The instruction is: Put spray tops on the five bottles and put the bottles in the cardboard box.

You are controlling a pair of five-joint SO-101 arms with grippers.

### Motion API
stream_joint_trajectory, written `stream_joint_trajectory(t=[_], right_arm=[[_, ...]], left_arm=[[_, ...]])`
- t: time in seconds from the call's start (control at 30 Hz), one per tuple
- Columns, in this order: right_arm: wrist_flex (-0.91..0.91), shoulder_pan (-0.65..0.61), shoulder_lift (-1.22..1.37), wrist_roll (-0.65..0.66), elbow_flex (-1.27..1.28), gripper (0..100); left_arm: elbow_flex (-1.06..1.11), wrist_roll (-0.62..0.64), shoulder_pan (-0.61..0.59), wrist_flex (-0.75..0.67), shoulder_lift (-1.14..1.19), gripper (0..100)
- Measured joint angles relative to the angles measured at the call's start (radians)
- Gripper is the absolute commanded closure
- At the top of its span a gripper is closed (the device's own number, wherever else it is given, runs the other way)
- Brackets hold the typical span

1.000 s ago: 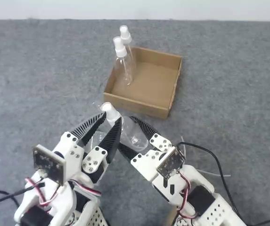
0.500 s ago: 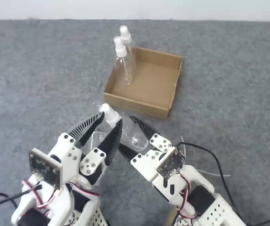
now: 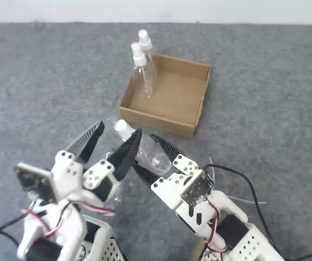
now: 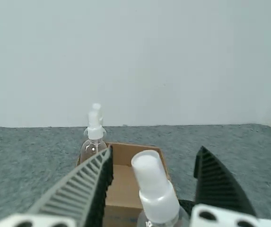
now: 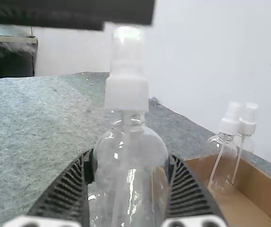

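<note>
bottle [image 3: 151, 153] sits clamped in right pincer [image 5: 129, 163], left pincer [image 3: 120, 129] spread.

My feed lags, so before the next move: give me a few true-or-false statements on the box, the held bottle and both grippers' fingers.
Two spray-topped bottles stand in the cardboard box. True.
The right gripper is empty. False: it is shut on a clear bottle.
The held bottle lacks a spray top. False: a white spray top sits on its neck.
The left gripper is open, its fingers flanking that top. True.
</note>
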Motion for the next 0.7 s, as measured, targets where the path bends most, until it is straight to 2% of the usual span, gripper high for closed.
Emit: stream_joint_trajectory(t=[0.2, 0.47, 0.7], right_arm=[[0.000, -0.025, 0.000, 0.000, 0.000, 98.2], [0.000, -0.025, 0.000, 0.000, 0.000, 98.2], [0.000, -0.021, 0.000, 0.000, 0.000, 98.2]], left_arm=[[0.101, 0.000, 0.000, -0.109, 0.000, 76], [0.100, -0.014, 0.044, -0.097, 0.000, 86], [0.098, -0.084, 0.133, -0.060, 0.000, 88]])
